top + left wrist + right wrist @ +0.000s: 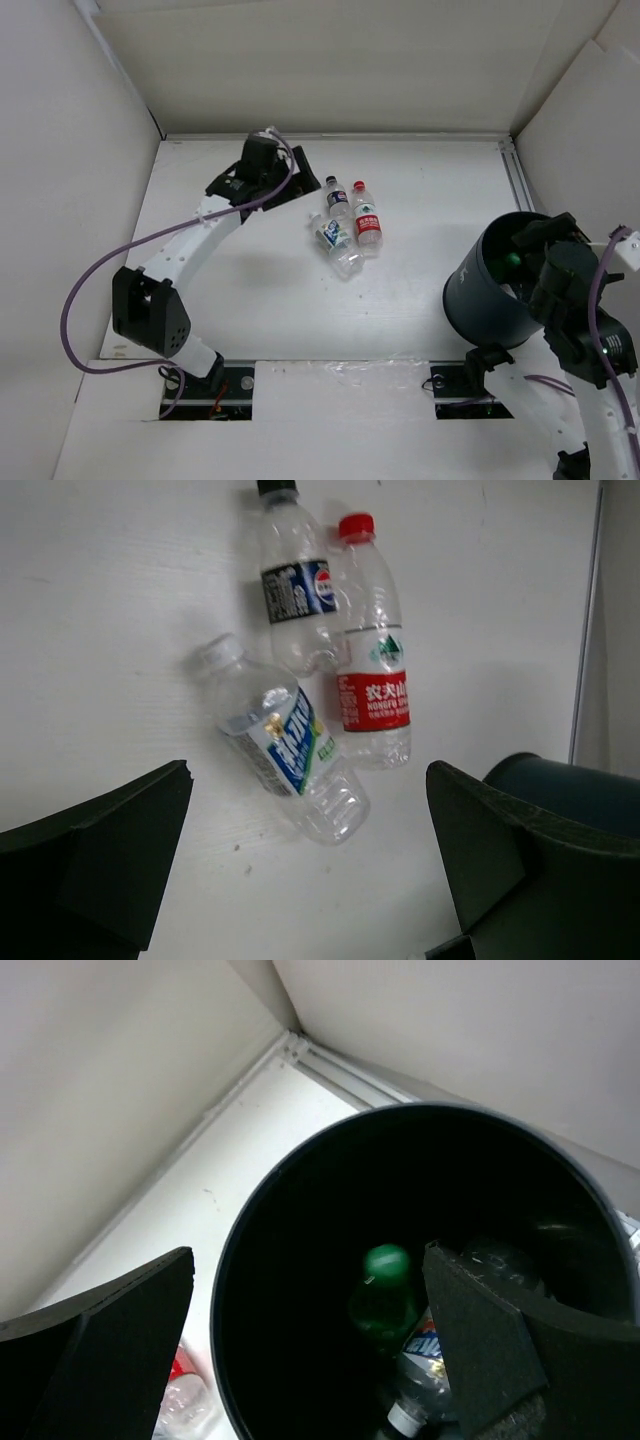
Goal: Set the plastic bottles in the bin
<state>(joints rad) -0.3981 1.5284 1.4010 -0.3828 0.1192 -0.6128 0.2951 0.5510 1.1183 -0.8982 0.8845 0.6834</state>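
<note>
Three plastic bottles lie together on the white table: a clear one with red label and cap, a clear one with dark blue label and black cap, and a clear one with blue-green label. My left gripper is open and empty, just left of them. The dark bin stands at the right. A green bottle and a blue-labelled clear bottle lie inside it. My right gripper hangs open and empty over the bin's mouth.
White walls enclose the table on the left, back and right. A rail runs along the right wall behind the bin. The bin's base also shows in the left wrist view, right of the bottles.
</note>
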